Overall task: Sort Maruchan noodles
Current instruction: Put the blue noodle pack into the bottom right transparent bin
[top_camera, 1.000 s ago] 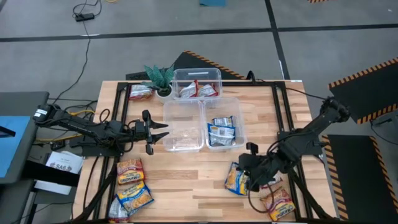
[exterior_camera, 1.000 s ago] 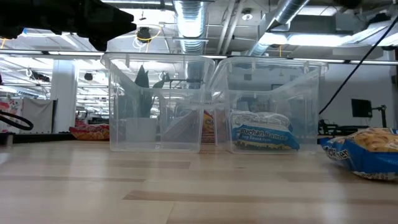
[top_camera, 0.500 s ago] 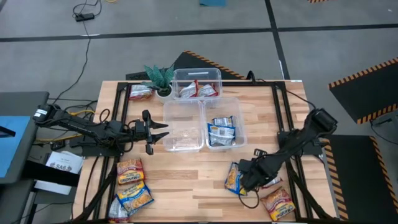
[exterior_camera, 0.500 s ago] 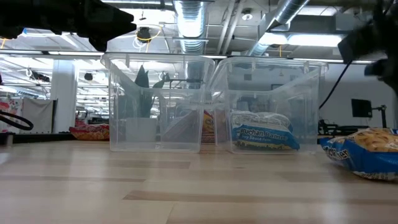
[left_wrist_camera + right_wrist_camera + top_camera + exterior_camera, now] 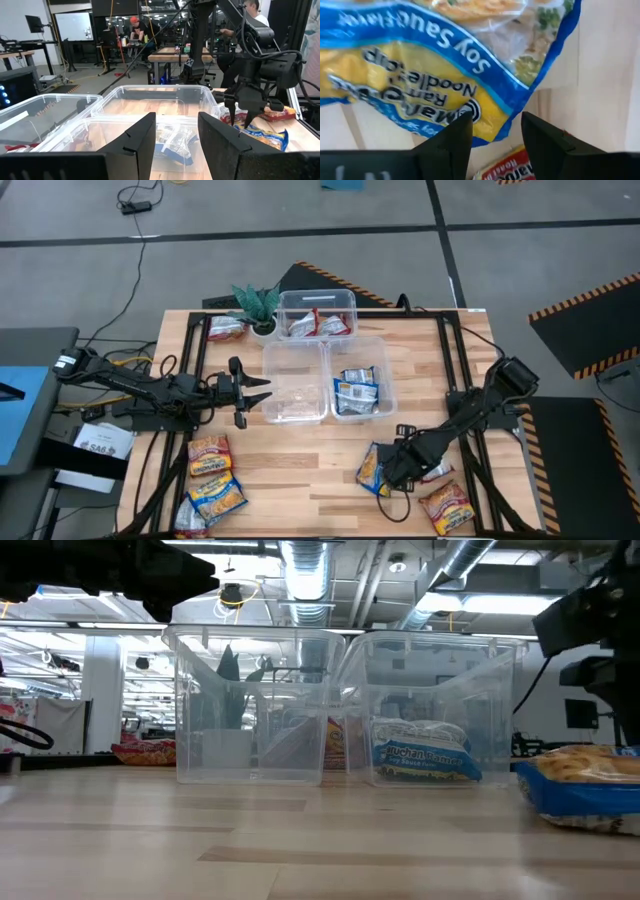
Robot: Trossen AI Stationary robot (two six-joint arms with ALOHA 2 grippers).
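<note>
Right end effector [image 5: 388, 472] hovers with fingers spread over a blue packet [image 5: 371, 467] just below it. Left end effector [image 5: 258, 392] waits open beside the bins [image 5: 296, 380].

My robotics lab, exposed ceiling ducts [image 5: 305, 570], hazard-striped floor tape [image 5: 585, 300], benches and monitor [image 5: 72, 26] beyond my worktop [image 5: 300, 470]
</note>
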